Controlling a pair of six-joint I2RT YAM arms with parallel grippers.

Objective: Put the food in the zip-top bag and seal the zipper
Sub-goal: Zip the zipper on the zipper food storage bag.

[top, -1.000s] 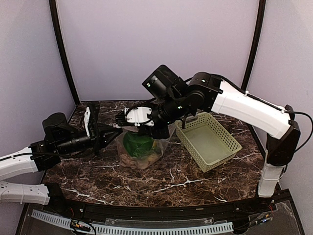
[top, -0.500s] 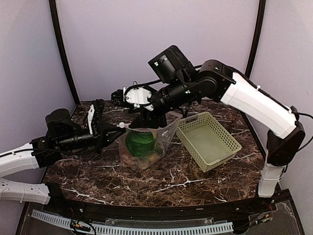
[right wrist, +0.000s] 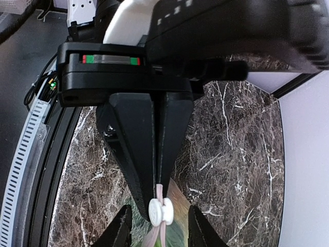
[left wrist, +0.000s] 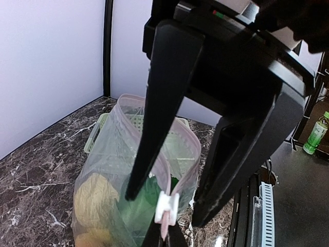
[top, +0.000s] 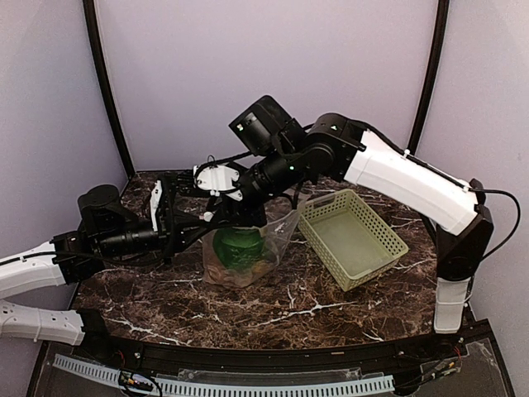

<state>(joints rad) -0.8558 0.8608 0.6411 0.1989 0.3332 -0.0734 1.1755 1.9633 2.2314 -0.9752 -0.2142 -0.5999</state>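
Both arms meet above the zip-top bag (top: 244, 252), left pincer (right wrist: 157, 193) clamping the zipper (right wrist: 158, 194).

Centre of the frame: our left gripper (right wrist: 158, 193), fingers pressed together on the pinkish zipper (right wrist: 159, 234). A white slider (right wrist: 160, 211) sits just below the tips. Marble table (right wrist: 234, 149) behind; two dark fingers (right wrist: 119, 229) at lower edge.

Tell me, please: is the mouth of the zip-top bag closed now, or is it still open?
Still open. In the left wrist view the zipper curves in a wide loop around the zip-top bag mouth, with the food visible inside.
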